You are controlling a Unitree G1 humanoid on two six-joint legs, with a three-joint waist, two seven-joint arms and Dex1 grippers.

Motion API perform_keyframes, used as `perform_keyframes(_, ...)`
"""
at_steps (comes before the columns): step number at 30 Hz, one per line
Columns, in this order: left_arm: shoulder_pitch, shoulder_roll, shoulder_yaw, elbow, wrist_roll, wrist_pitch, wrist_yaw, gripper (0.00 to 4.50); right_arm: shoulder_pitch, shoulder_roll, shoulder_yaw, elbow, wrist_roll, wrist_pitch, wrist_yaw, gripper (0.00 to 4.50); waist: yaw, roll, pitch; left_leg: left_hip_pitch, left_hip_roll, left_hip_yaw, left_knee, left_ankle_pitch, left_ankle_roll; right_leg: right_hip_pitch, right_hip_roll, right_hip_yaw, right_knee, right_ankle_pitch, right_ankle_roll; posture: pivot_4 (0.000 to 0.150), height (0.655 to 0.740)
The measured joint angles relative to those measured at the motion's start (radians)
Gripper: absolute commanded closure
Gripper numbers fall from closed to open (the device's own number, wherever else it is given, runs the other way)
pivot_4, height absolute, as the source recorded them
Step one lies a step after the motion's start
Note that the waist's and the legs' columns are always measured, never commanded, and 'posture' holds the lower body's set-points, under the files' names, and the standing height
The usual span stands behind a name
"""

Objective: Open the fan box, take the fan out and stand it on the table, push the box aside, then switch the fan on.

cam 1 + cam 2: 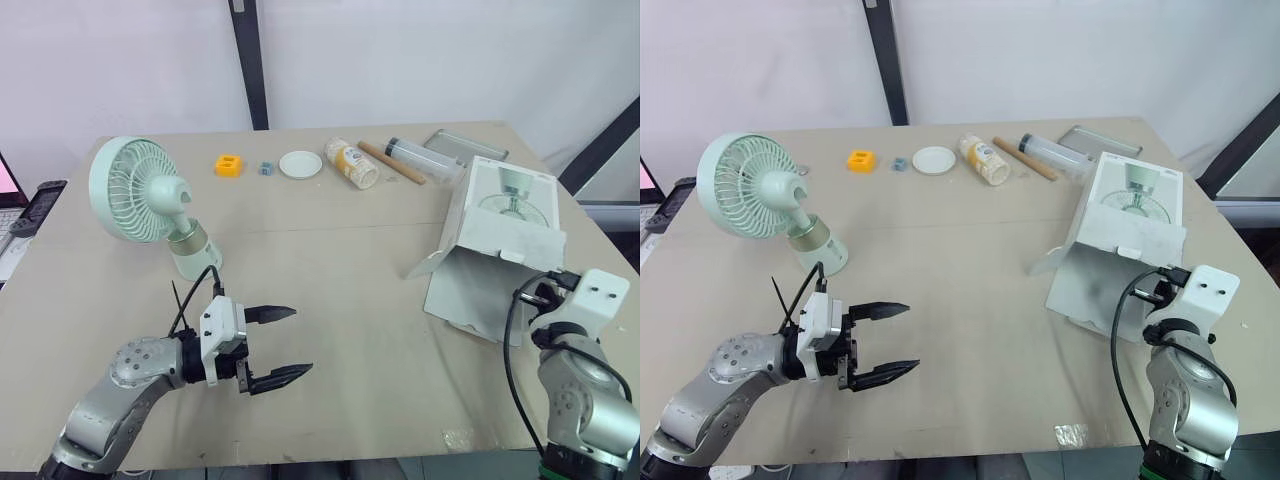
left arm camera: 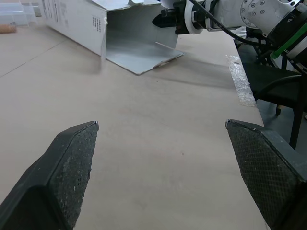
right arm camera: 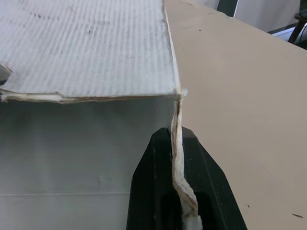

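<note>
Right gripper point(image 3: 176, 139) was clamped on torn cardboard edge of fan box point(image 1: 497, 245), at box's near corner. Box lay on side at right of table point(image 1: 340, 270), open end toward table's front edge. Left gripper point(image 1: 300, 340) hovered low over bare tabletop at front left, fingers spread wide, holding nothing. Fan point(image 1: 135, 190) stood upright beyond it, well apart from box.

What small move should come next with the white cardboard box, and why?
Probably the right gripper, shut on a wall edge of the open white cardboard fan box, should slide it aside toward the beige table's right edge. The pale green plastic fan already stands upright on the left, out of the box, and the left gripper hovers open near it.
</note>
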State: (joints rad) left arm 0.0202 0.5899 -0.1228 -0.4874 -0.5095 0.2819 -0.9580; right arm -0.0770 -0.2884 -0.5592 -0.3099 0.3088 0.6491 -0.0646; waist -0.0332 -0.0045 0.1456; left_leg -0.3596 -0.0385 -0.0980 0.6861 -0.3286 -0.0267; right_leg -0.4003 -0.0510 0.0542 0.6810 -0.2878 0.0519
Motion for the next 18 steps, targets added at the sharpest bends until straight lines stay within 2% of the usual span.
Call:
perform_keyframes(5,-0.015,-0.019,-0.001,0.000,0.001,-0.001,0.007,0.00,-0.003,-0.002,0.009,-0.010,-0.010,0.015,-0.009,4.47,0.000,0.000,0.000,0.000,0.000,0.000,0.000,0.000,0.000,0.000,0.000,0.000,0.000,0.000,0.000,0.150,0.7400)
perform_keyframes(6,-0.015,-0.020,-0.001,0.000,0.001,-0.001,0.009,0.00,-0.004,-0.003,0.010,-0.013,-0.009,0.020,-0.009,4.23,0.000,0.000,0.000,0.000,0.000,0.000,0.000,0.000,0.000,0.000,0.000,0.000,0.000,0.000,0.000,0.150,0.7400)
perform_keyframes(8,-0.015,-0.021,-0.002,0.000,0.001,-0.001,0.010,0.00,-0.004,-0.007,0.012,-0.020,-0.010,0.028,-0.005,3.71,0.000,0.000,0.000,0.000,0.000,0.000,0.000,0.000,0.000,0.000,0.000,0.001,0.000,0.000,0.000,0.150,0.7400)
perform_keyframes(10,-0.015,-0.023,-0.005,0.000,0.001,-0.001,0.010,0.00,0.004,-0.022,0.022,-0.038,-0.011,0.038,0.005,2.84,0.000,0.000,0.000,0.000,0.000,0.001,0.000,0.000,0.000,0.000,0.000,0.001,0.000,0.000,0.000,0.150,0.7400)
perform_keyframes(11,-0.015,-0.025,-0.007,0.000,0.001,-0.001,0.010,0.00,0.012,-0.034,0.035,-0.052,-0.011,0.040,0.020,2.55,0.000,0.000,0.000,0.000,0.000,0.001,0.000,0.000,0.000,0.000,0.000,0.001,0.000,0.000,0.000,0.150,0.7400)
perform_keyframes(12,-0.015,-0.026,-0.009,0.000,0.001,-0.002,0.010,0.00,0.020,-0.044,0.044,-0.062,-0.010,0.043,0.034,1.92,0.000,0.000,0.000,0.000,0.000,0.001,0.000,0.000,0.000,0.000,0.000,0.001,0.000,0.000,0.000,0.150,0.7400)
perform_keyframes(13,-0.015,-0.028,-0.009,0.000,0.001,-0.004,0.009,0.00,0.025,-0.055,0.051,-0.065,-0.010,0.046,0.047,1.66,0.000,0.000,0.000,0.000,0.000,0.001,0.000,0.000,0.000,0.000,0.000,0.001,0.000,0.000,0.000,0.150,0.7400)
perform_keyframes(15,-0.015,-0.031,-0.009,0.000,0.001,-0.017,0.008,0.00,0.036,-0.108,0.069,-0.066,-0.010,0.047,0.103,0.69,0.000,0.000,0.000,0.000,0.000,0.001,0.000,0.000,0.001,0.000,0.000,0.001,0.000,0.000,0.000,0.150,0.7400)
perform_keyframes(16,-0.015,-0.032,-0.009,0.000,0.001,-0.018,0.008,0.00,0.037,-0.113,0.070,-0.066,-0.010,0.046,0.108,0.49,0.000,0.000,0.000,0.000,0.000,0.001,0.000,0.000,0.001,0.000,0.000,0.001,0.000,0.000,0.000,0.150,0.7400)
perform_keyframes(17,-0.016,-0.034,-0.009,0.000,0.000,-0.022,0.008,0.00,0.038,-0.131,0.073,-0.066,-0.010,0.046,0.126,0.07,0.000,0.000,0.000,0.000,0.000,0.001,0.000,0.000,0.001,0.000,0.000,0.001,0.000,0.000,0.000,0.150,0.7400)
perform_keyframes(18,-0.021,-0.037,-0.013,0.002,0.000,-0.025,0.006,0.00,0.050,-0.162,0.079,-0.066,-0.009,0.040,0.162,0.07,0.000,0.000,0.000,0.000,0.000,0.001,0.000,0.000,0.001,0.000,0.000,0.001,-0.001,0.000,0.000,0.150,0.7400)
